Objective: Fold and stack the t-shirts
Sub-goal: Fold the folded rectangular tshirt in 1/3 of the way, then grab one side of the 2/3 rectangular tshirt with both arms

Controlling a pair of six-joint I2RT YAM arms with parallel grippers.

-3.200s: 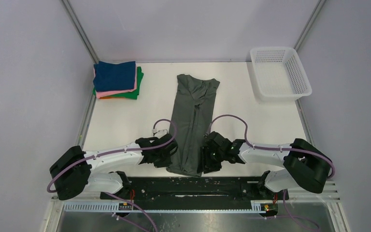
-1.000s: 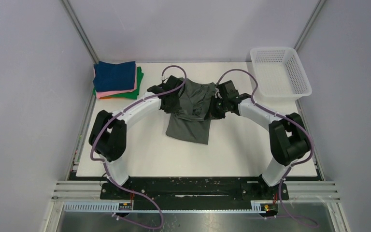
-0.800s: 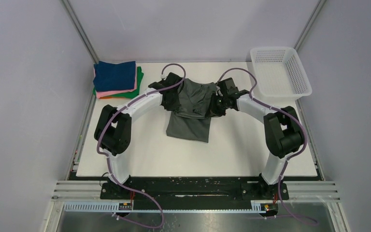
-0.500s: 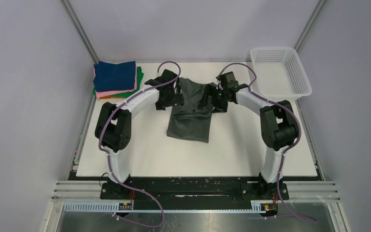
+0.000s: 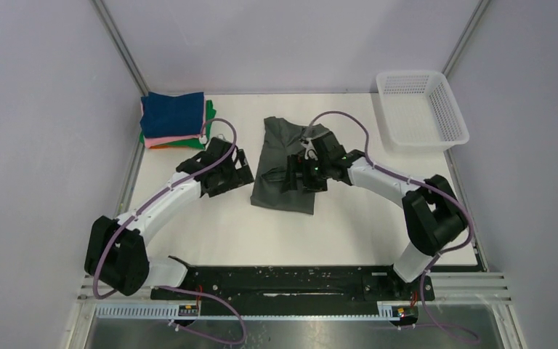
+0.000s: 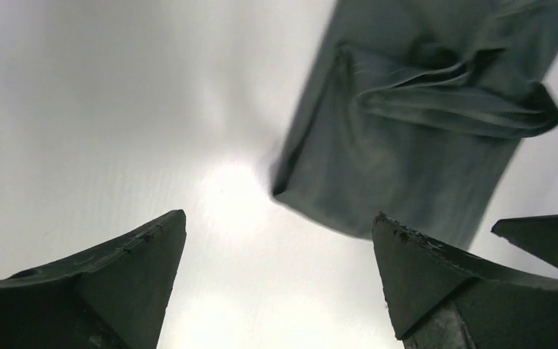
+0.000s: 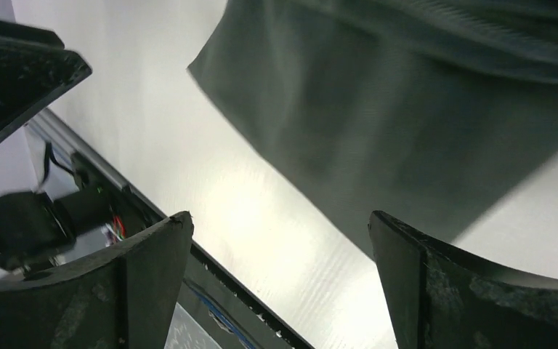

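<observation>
Table (image 5: 349, 225), overhead view, read left to right.

Far left corner: stack of folded t-shirts (image 5: 176, 125). The navy blue one (image 5: 173, 113) is on top, with a pink one (image 5: 178, 137) under it. An orange edge (image 5: 161, 146) shows at the near side and a green one (image 5: 209, 123) sticks out on the right.

Left end effector (image 5: 241, 169): fingers spread wide, nothing between them. It sits over bare table just left of the dark shirt and does not touch it. In the left wrist view both fingers (image 6: 142, 251) frame white table, with the shirt's near left corner beyond them.

Centre: the dark grey-green t-shirt (image 5: 272, 182) lies flat on the table as a long rectangle, folded over on itself. A rumpled ridge of cloth (image 6: 450, 102) runs across it.

Right end effector (image 5: 296, 177): fingers spread wide, holding nothing. It hangs over the shirt's near half. The right wrist view shows the shirt's edge and bare table between its fingers (image 7: 152, 251). Contact with the cloth cannot be told.

Far right corner: white mesh basket (image 5: 425, 139), well apart from the shirts.
</observation>
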